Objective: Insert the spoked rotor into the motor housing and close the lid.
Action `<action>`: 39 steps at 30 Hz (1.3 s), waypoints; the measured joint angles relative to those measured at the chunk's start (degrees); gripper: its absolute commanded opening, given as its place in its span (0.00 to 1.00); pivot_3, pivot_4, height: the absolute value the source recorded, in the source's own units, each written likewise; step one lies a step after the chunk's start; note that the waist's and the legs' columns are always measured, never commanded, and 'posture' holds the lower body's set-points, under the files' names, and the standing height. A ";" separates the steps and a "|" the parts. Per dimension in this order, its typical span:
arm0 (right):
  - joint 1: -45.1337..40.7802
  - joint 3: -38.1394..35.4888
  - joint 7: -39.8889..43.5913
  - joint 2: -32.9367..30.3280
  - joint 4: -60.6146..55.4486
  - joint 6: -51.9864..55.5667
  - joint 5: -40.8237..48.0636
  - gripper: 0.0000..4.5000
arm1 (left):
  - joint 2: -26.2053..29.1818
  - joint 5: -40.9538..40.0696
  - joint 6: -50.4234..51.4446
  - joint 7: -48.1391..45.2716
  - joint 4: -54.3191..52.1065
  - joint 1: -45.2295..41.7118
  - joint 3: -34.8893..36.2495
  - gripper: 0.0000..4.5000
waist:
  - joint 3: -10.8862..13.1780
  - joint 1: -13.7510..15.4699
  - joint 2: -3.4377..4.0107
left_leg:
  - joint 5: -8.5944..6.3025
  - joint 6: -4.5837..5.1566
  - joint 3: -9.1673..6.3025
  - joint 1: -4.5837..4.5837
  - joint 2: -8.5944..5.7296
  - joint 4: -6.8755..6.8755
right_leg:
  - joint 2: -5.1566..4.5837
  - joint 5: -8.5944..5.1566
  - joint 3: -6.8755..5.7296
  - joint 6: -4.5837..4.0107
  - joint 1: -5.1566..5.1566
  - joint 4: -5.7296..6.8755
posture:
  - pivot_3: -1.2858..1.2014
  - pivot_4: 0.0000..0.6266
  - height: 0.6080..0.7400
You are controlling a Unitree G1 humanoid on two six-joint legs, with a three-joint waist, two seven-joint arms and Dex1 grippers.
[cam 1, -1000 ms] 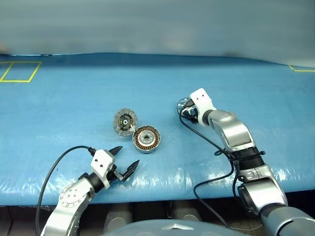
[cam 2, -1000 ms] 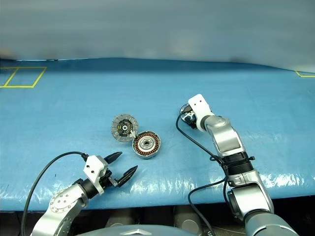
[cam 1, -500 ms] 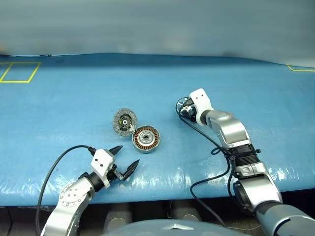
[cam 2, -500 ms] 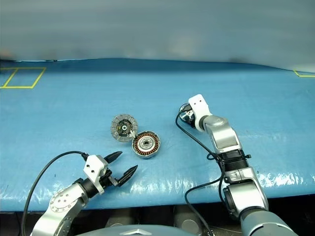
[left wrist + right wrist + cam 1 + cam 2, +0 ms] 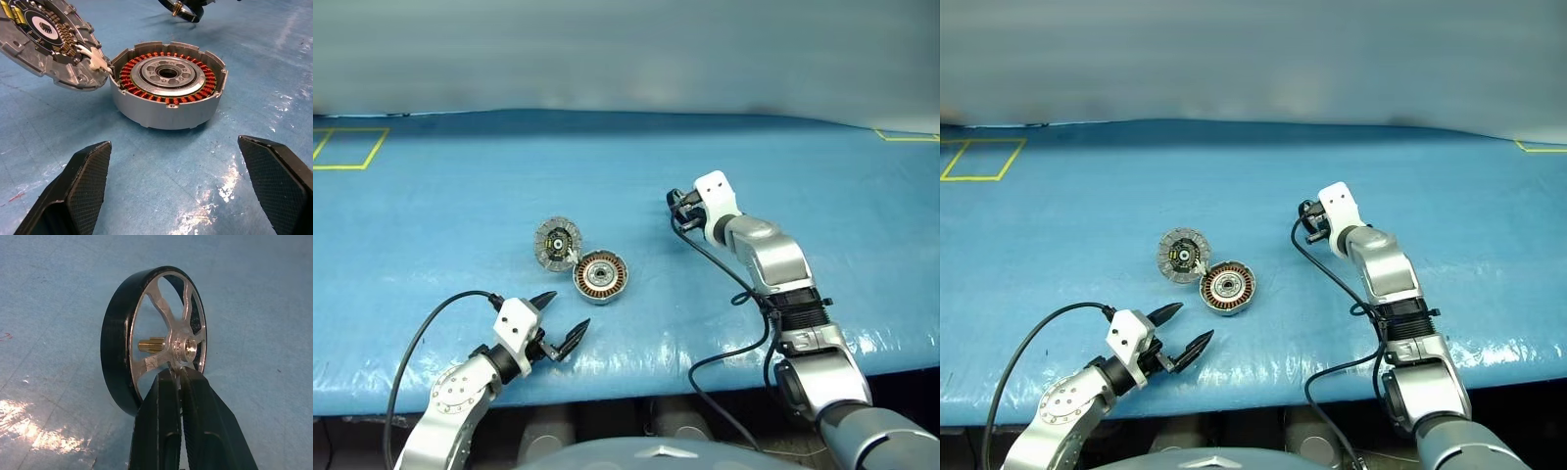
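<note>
The motor housing sits open on the blue table cover, copper windings ringing its silver centre, and that is our landmark. The lid leans just to the housing's far left, joined at the rim, inner face up, with its dark centre and radial segments on show. Off to the housing's right and a bit farther back, well apart from it, the right gripper has its two black fingers pinched together on the spoked rotor, clamping a spoke right at the hub. The rotor stands on edge in that grip, dark rim outward, silver spokes and a small brass shaft visible through the gaps. On the near side of the housing, close to the table's front edge, the left gripper hangs with its fingers spread wide apart, holding nothing and pointing toward the housing. A yellow taped rectangle marks the cover far beyond the lid, at the table's far left corner.
</note>
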 measured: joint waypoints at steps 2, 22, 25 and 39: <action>1.97 0.41 0.76 -0.21 -2.51 0.29 0.00 0.01 | -0.02 0.01 -0.01 0.03 0.00 0.00 -0.01 1.00 | 0.00 -0.21 0.00 | 0.00 0.00 0.04 0.03 0.02 -0.05 | 0.01 0.00 0.03 0.01 -0.01 0.00 | 0.52 0.24 1.00; 12.71 7.31 5.76 -3.51 -27.25 9.22 1.81 0.01 | 0.02 0.02 0.00 -0.11 0.01 -0.12 -0.10 1.00 | 0.08 0.24 0.09 | 0.00 0.00 0.00 -0.32 -0.02 -0.10 | -0.02 -0.06 0.07 0.13 -0.39 0.00 | 0.52 0.24 1.00; 11.91 7.02 5.85 -4.06 -29.36 11.53 2.57 0.01 | 0.02 0.02 0.00 -0.11 0.01 -0.27 -0.10 1.00 | 0.09 0.24 0.09 | 0.00 0.00 -0.02 -0.34 -0.02 -0.11 | -0.03 -0.07 0.05 0.13 -0.39 -0.02 | 0.52 0.24 1.00; 14.78 4.21 8.13 -6.44 -33.05 12.24 8.17 0.21 | 0.05 0.02 0.01 -0.11 0.01 -0.36 -0.10 1.00 | 0.10 0.37 0.09 | 0.00 0.00 -0.08 -0.38 -0.05 -0.10 | -0.02 -0.08 -0.01 0.12 -0.39 -0.03 | 0.52 0.24 1.00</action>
